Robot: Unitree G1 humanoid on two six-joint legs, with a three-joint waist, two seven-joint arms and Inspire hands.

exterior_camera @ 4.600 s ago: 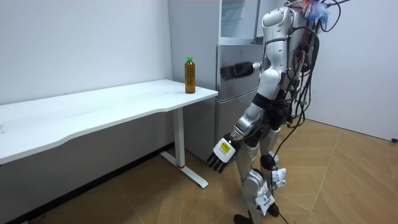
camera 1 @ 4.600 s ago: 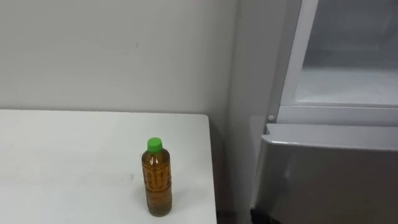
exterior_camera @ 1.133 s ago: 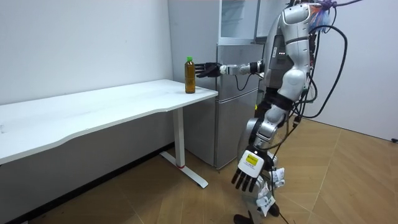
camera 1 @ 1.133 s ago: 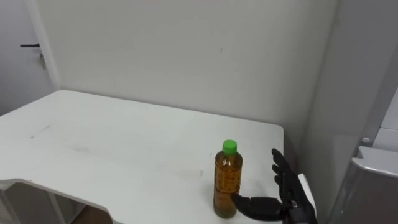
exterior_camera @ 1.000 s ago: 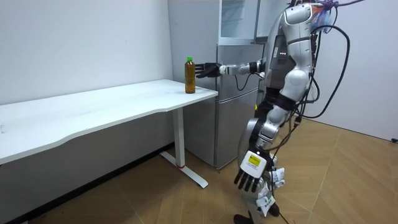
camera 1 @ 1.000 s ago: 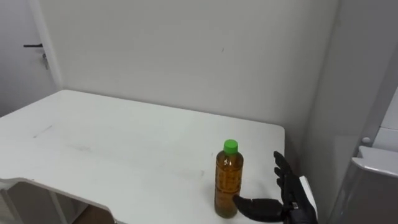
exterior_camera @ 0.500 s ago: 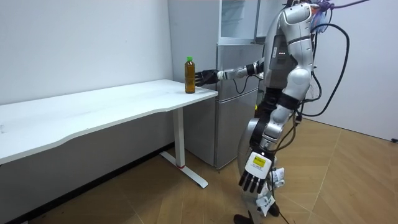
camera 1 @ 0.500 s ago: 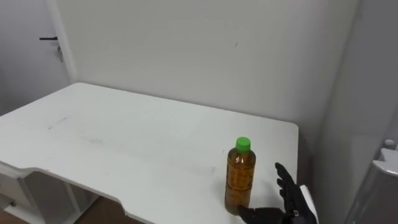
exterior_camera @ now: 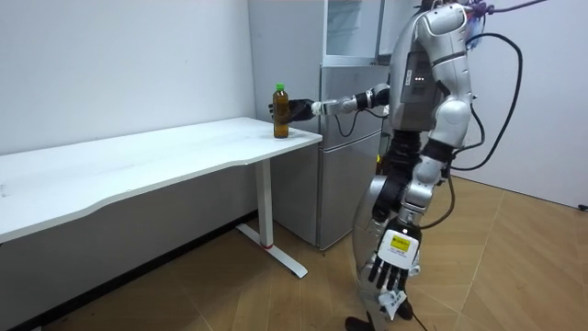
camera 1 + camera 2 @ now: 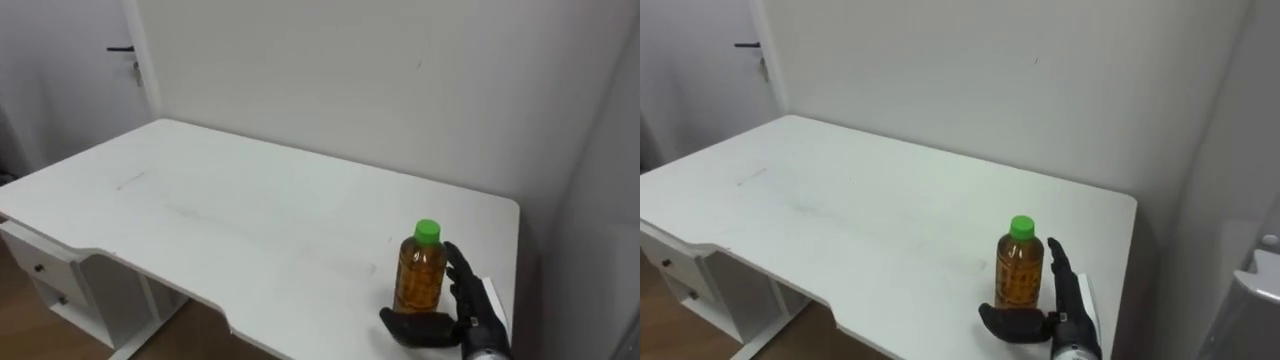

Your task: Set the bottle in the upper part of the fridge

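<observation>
Bottle (image 10: 418, 278) stands upright near the table's (image 10: 250, 215) right corner, just left of my right hand (image 10: 468, 312), whose straight fingers and spread thumb flank its middle, not yet closed; left hand (image 9: 392, 267) hangs slack, well away.

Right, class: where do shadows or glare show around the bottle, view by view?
Left eye view: even light, no glare on the table; the bottle casts hardly any shadow beside the right hand. Room view: grey shade under the table.
</observation>
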